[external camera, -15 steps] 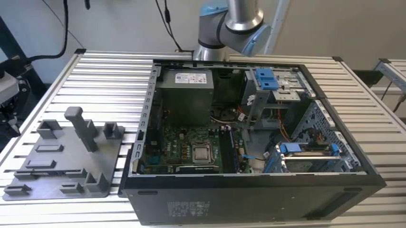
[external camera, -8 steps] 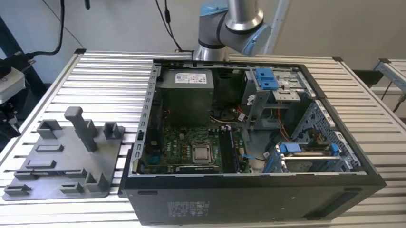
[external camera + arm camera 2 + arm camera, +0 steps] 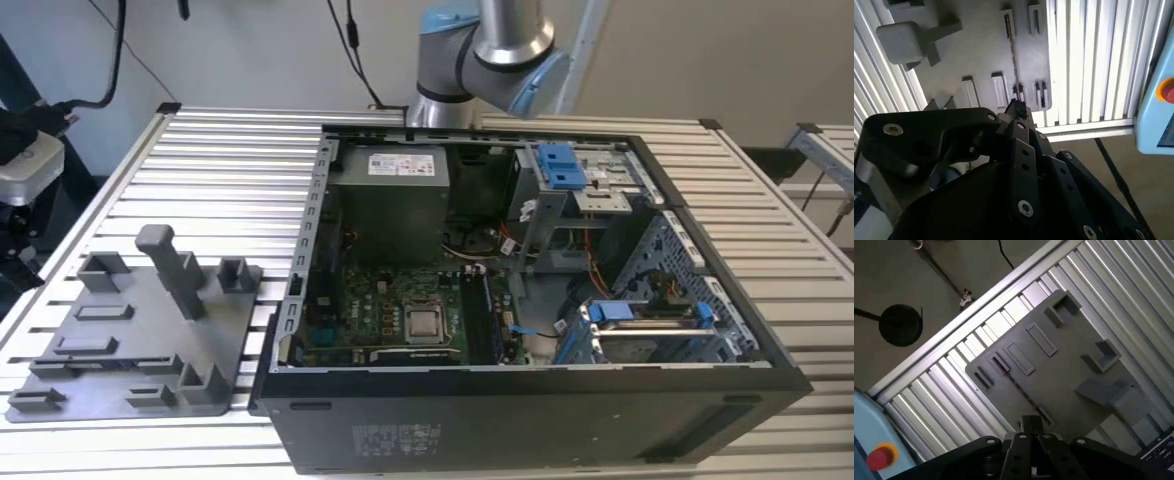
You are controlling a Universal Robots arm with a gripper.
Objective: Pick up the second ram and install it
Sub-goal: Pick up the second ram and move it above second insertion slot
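Observation:
The second ram (image 3: 1012,55) is a thin dark stick seen edge-on, standing in two slots of the grey holder tray (image 3: 979,55). In the first wrist view the ram (image 3: 1021,389) runs as a narrow line across the tray (image 3: 1069,365). My gripper (image 3: 1016,107) hangs well above the tray, over one end of the ram and apart from it. Its black fingertips sit together with nothing between them, as the gripper (image 3: 1030,424) also looks in the first wrist view. The exterior view has the tray (image 3: 134,340) at its left and the arm (image 3: 487,50) at the back.
An open computer case (image 3: 534,290) lies on the slatted metal table (image 3: 227,160), right of the tray, with the motherboard (image 3: 400,310) exposed. A light blue pendant with a red button (image 3: 1166,92) sits beyond the table edge. A round black base (image 3: 901,325) stands on the floor.

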